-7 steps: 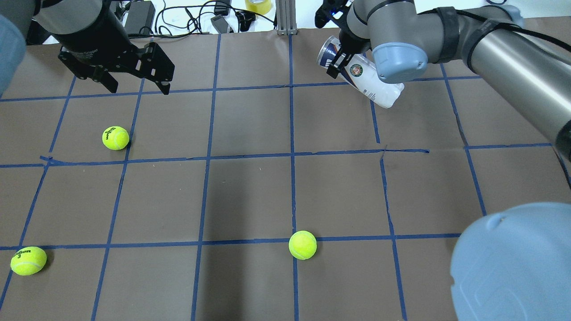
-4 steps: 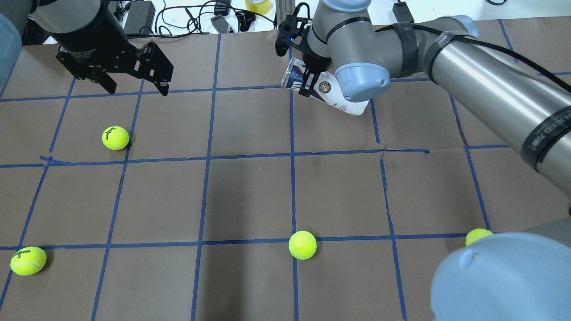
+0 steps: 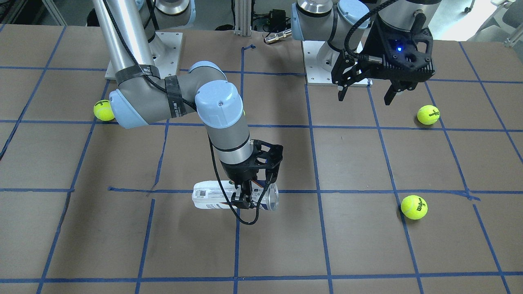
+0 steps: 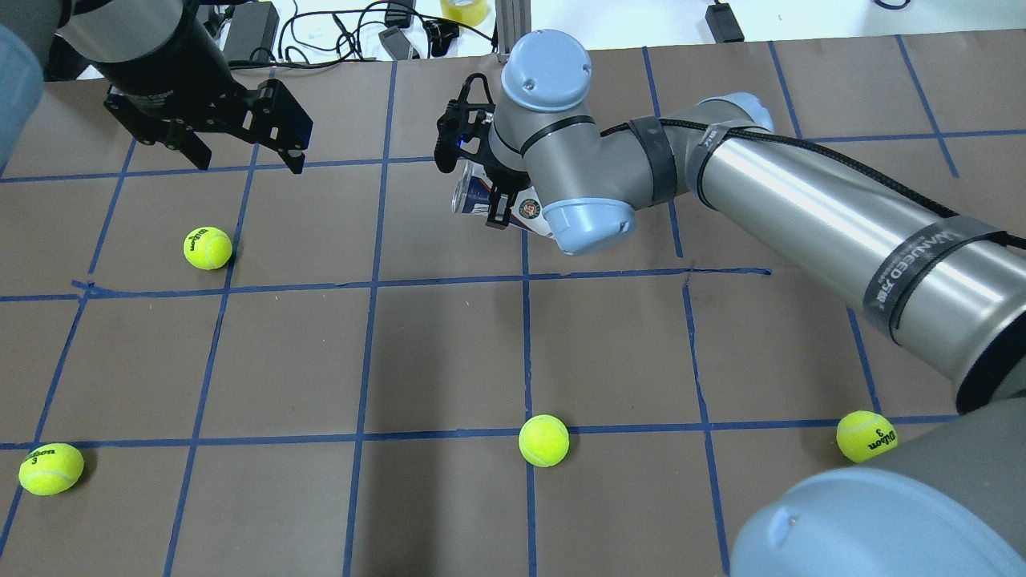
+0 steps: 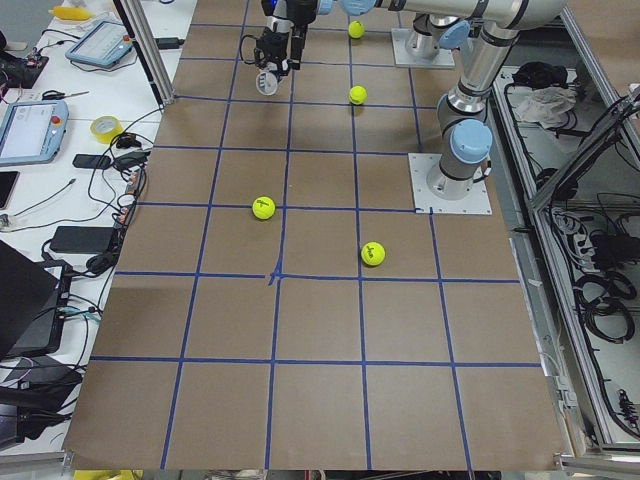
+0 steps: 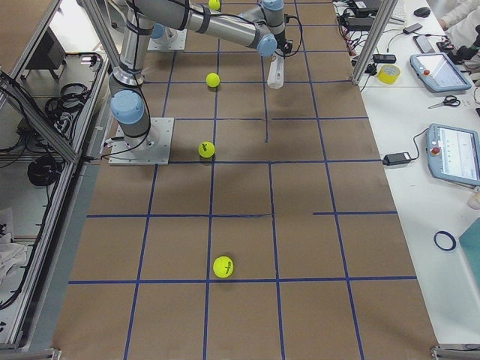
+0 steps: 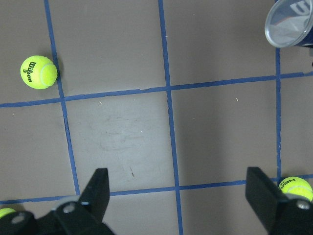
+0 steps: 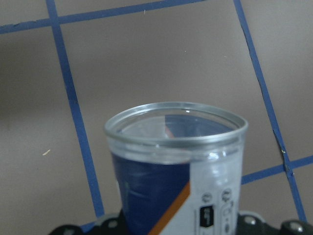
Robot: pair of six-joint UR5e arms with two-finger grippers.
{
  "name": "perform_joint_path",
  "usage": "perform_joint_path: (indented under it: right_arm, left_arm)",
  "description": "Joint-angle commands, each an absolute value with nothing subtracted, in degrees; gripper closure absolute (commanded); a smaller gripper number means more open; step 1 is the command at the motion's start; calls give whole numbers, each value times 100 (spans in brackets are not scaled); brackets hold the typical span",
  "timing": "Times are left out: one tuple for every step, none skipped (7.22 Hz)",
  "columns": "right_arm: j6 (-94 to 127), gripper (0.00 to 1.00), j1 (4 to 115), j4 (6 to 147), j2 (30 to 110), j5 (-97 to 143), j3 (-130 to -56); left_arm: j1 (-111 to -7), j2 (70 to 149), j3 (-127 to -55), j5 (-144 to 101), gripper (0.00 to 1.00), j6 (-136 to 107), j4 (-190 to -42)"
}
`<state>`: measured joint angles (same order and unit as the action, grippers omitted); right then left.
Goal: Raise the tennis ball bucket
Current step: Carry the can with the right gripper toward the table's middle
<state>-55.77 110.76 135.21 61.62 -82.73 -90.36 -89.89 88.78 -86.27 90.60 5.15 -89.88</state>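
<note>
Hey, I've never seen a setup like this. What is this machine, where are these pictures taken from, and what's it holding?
These are two robot arms at a table covered in brown paper with a blue tape grid. Cameras look from above, from the front, from both table ends and from each wrist. Four tennis balls lie on the table. The right hand is shut on the tennis ball bucket, a clear, open can held on its side. The left hand hangs open, holding nothing.

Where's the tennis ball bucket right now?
Front-facing view, near centre: the tennis ball bucket is held sideways by the right gripper over a blue tape line, open end toward the robot's left.
</note>
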Motion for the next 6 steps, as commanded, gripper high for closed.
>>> perform_joint_path:
  right_arm:
    - [-5572,38,11450,13605,6004,-8323,-9053]
    - [-5537,35,11452,13945,5777,-8332,-9053]
    - [-5598,4,11461,14148,5731,-8245,-9061]
    - [-5573,0,11452,14089,5670,-8253,-9070]
    - [-5564,0,11452,14080,5652,-8253,-9070]
    - [-5563,0,11452,14054,5669,-8262,-9070]
  left_arm:
    - [-8982,8877,-8648,9053,0,527,-8991]
    - [-8991,8877,-8657,9044,0,527,-8974]
    - [-8991,8868,-8649,9044,0,527,-8974]
    - [-8991,8868,-8648,9061,0,519,-8982]
    - [-8991,8868,-8648,9053,0,519,-8982]
    - [-8991,8868,-8657,9044,0,519,-8982]
